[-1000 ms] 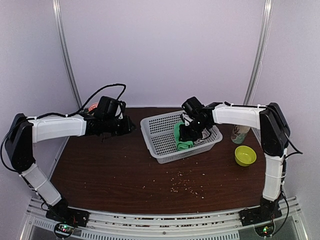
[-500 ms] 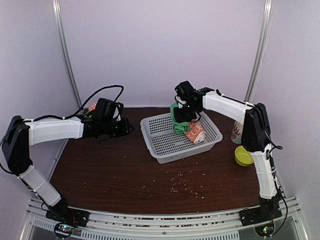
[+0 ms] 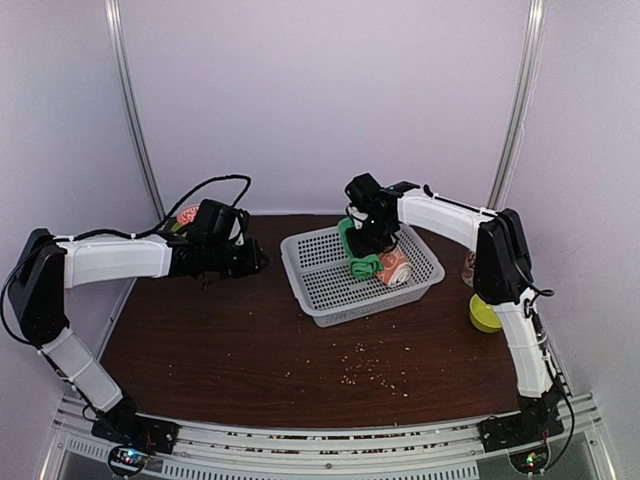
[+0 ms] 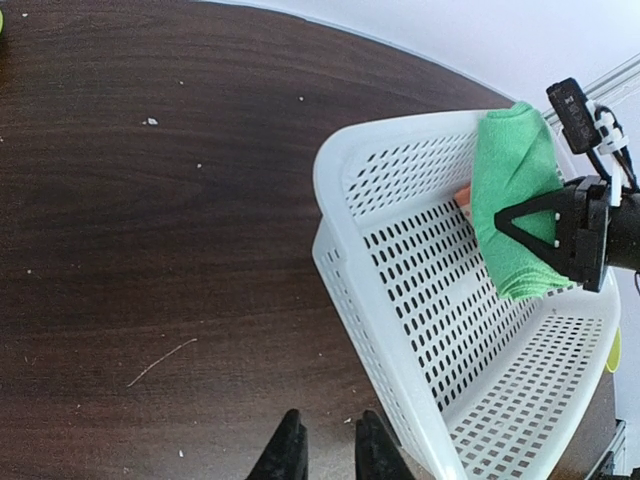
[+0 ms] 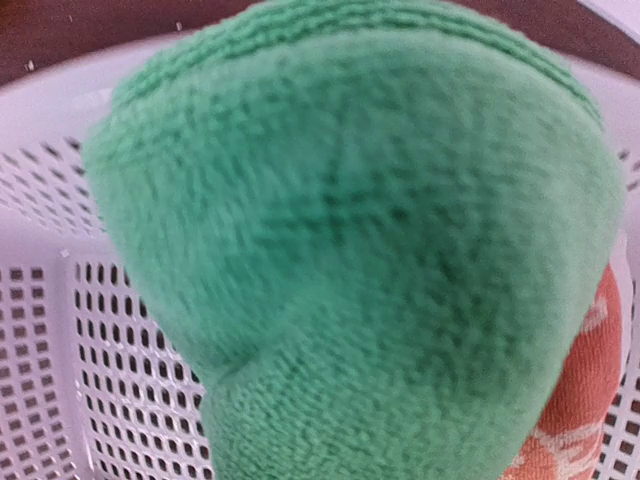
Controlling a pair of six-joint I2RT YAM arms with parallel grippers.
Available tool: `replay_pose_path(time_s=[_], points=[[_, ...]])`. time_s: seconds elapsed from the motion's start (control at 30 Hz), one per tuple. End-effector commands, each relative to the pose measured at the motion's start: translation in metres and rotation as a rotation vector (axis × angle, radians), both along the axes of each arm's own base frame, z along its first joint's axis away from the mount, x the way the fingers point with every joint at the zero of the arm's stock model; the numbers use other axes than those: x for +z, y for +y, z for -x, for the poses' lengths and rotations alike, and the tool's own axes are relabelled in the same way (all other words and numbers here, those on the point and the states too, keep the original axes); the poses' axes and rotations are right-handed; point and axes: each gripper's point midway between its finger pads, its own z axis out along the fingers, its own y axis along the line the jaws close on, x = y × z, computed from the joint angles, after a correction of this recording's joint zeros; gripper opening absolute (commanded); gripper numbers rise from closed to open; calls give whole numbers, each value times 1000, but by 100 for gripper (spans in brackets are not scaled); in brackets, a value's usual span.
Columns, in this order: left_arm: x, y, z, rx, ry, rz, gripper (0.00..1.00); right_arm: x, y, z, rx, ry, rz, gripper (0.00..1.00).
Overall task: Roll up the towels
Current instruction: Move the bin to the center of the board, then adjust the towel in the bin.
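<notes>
Hanging in the right gripper (image 3: 368,238), the green towel (image 4: 512,190) is a thick, bunched bundle held over the far part of the white mesh basket (image 4: 345,270). Its upper end reaches across the basket's far rim. The right fingers (image 4: 528,224) are clamped on the towel's side, and the plush fills almost the whole right wrist view. The peach-orange towel (image 3: 393,266), printed in white, lies rolled inside the basket just beside and partly under the green one.

The left gripper (image 4: 326,452) hovers over bare wood to the left of the basket, well apart from both towels. Its fingertips have only a narrow gap between them and hold nothing.

The basket sits on the dark wooden table (image 3: 220,320), with pale crumbs (image 3: 375,375) scattered in front of it. A yellow-green bowl (image 3: 483,314) stands near the table's right edge, behind the right arm.
</notes>
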Motion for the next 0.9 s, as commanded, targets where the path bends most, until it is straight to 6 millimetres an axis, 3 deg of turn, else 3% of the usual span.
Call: replay_pose_path(time_s=[0.0,0.13,0.27,0.4,0.53,0.87], points=[[13,-3,-7,-9,-45,32,19,20,0,20,18,-36,-48,0],[13,-4,-6,-12,-42,36,19,55,6,24,17,-70,-128,0],[13,-4,-4,-12,-39,51,19,63,17,32,52,-61,-137,0],[11,-3,-2,-9,-35,55,19,52,25,39,88,-13,-136,0],[8,-3,-1,-12,-27,49,19,29,25,48,104,51,-102,0],[-6,-14,-3,-48,18,56,19,-25,-2,45,66,153,34,0]])
